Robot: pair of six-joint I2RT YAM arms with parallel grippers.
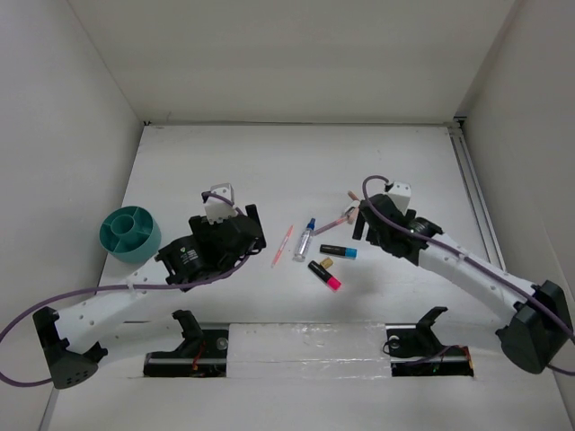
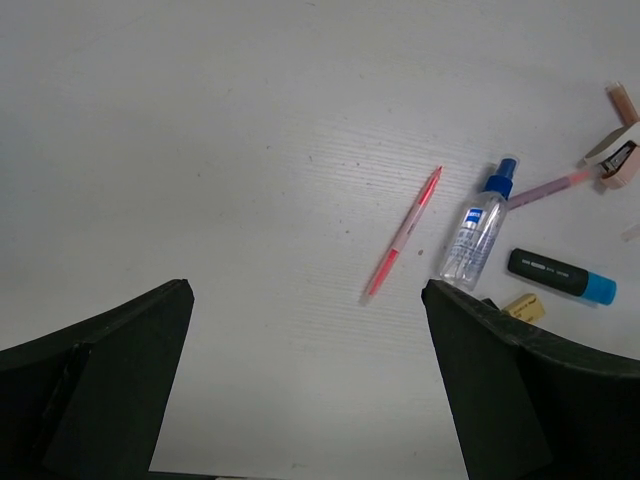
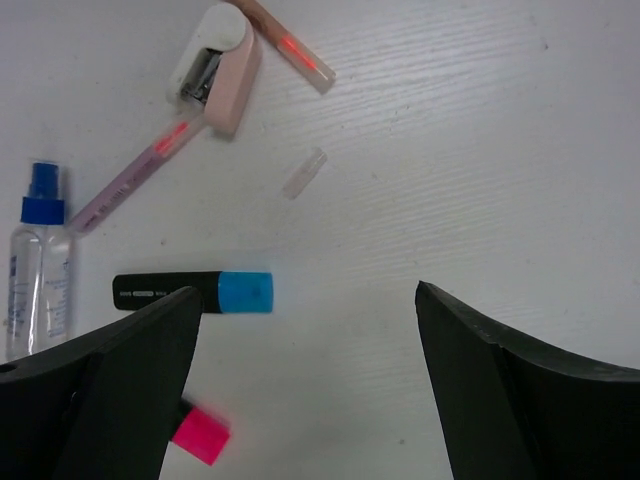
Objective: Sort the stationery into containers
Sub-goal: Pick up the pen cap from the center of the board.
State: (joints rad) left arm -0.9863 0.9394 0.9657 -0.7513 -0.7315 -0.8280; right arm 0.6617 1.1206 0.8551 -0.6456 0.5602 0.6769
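The round teal organizer (image 1: 130, 233) stands at the left. The stationery lies mid-table: a thin pink pen (image 1: 282, 244) (image 2: 403, 234), a clear blue-capped bottle (image 1: 306, 239) (image 2: 478, 230) (image 3: 40, 270), a black marker with a blue end (image 1: 339, 251) (image 2: 560, 275) (image 3: 195, 292), a black marker with a pink end (image 1: 324, 276) (image 3: 200, 436) and a tan bit (image 1: 327, 262) (image 2: 524, 307). My left gripper (image 1: 256, 233) (image 2: 305, 295) is open and empty, left of the pink pen. My right gripper (image 1: 360, 221) (image 3: 308, 295) is open and empty, just right of the blue-ended marker.
A small pink stapler-like piece (image 3: 215, 65) (image 2: 615, 160) lies by a pale lilac pen (image 3: 135, 180) (image 1: 331, 222) and a small clear cap (image 3: 304, 173), near the right gripper. White walls enclose the table on three sides. A metal rail (image 1: 476, 206) runs along the right edge.
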